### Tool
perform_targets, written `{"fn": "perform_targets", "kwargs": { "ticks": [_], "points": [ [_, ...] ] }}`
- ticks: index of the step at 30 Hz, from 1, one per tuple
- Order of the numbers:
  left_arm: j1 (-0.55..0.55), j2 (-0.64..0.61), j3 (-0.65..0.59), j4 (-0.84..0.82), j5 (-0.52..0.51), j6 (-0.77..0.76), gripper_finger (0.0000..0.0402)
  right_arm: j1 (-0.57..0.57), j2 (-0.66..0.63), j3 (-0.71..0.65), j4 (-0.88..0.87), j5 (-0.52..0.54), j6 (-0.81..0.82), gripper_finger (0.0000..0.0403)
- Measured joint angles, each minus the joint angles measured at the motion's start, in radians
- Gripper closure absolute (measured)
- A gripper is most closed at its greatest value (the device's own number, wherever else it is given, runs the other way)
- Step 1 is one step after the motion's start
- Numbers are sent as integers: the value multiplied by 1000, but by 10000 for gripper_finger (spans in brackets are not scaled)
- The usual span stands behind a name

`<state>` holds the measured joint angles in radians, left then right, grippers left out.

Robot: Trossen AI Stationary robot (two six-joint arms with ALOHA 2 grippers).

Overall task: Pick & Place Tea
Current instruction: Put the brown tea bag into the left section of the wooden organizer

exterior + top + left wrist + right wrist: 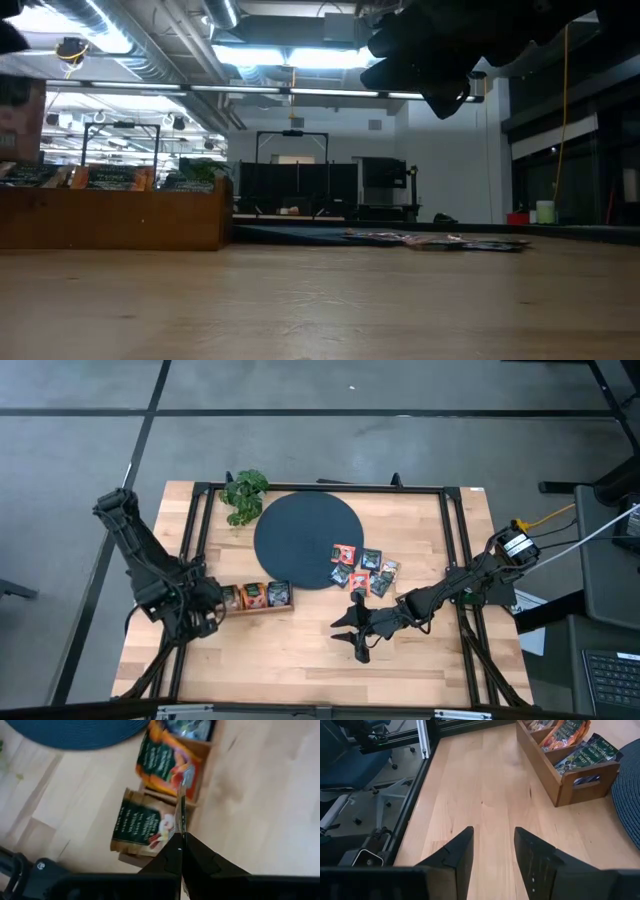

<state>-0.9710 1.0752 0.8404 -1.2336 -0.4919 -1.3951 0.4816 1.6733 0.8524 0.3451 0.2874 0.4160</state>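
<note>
The wooden tray (255, 597) stands at the table's left, with tea sachets standing in its compartments (160, 765). My left gripper (181, 851) hovers over the tray's left end (212, 608), shut on one thin tea sachet (181, 805) seen edge-on. Several more sachets (365, 570) lie flat at the right rim of the dark disc (305, 540). My right gripper (352, 632) waits open over bare wood near the table's middle, its fingers (457, 857) holding nothing. My left gripper pinches the sachet's near edge (181, 831) between its two fingers. The fingers slant down from above. The sachet sticks out past the fingertips, edge-on to the camera, over the tray's compartments; whether its far end touches the tray I cannot tell.
A leafy green plant (245, 495) stands at the disc's far left. Black frame rails (455, 550) run along the table's sides. Bare wood (290, 660) spreads along the near edge. In the low view the tray (115, 215) rises at the left.
</note>
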Motion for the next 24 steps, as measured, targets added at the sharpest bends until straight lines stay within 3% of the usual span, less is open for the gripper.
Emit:
{"fn": "perform_targets", "kwargs": {
  "ticks": [10,24],
  "points": [
    [-3,-20,-177,104,-5,-34,398,0,0,0,0,1,-2,260],
    [-3,-19,-215,141,-11,-53,384,0,0,0,-19,44,-5,260]
  ]
}}
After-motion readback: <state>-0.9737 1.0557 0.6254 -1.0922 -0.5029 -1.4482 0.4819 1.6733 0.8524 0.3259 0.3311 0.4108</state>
